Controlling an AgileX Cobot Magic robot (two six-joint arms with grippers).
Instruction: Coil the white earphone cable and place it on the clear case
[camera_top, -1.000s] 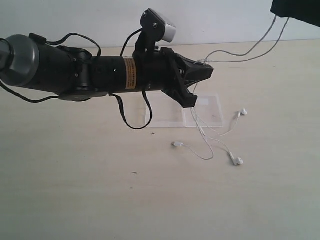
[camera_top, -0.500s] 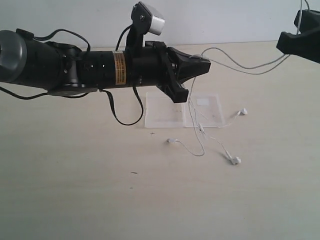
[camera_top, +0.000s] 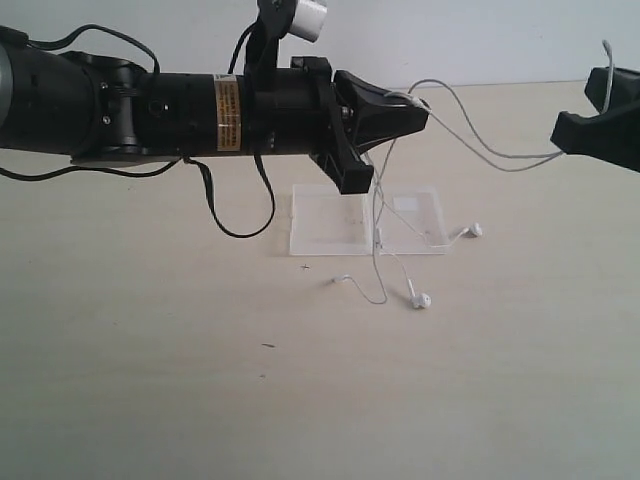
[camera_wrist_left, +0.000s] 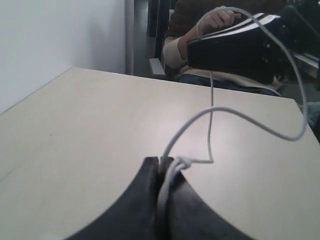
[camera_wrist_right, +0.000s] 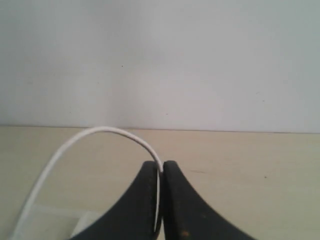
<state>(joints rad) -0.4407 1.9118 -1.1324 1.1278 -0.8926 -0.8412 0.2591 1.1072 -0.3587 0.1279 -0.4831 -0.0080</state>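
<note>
Jaws, two pairs, each clamped on one white earphone cable (camera_wrist_left: 210, 112); two earbuds (camera_top: 422, 300) (camera_top: 475, 229) beside one clear case (camera_top: 330, 225).

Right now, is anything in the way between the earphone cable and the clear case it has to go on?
Nothing visible is. The white earphone cable is pinched in the left gripper and the right gripper, and only the cable's own hanging strands cross the clear case below.

— Where does the clear case (camera_top: 330, 225) sit?
— Flat on the bench (camera_top: 150, 380), mid-scene, under the left claw (camera_top: 422, 112).
— And the white earphone cable (camera_wrist_right: 105, 129)?
— Slung from that claw across to the right claw (camera_top: 560, 132). Its strands hang over the case, with one earbud (camera_top: 421, 299) before it and a second earbud (camera_top: 475, 229) at its right.
</note>
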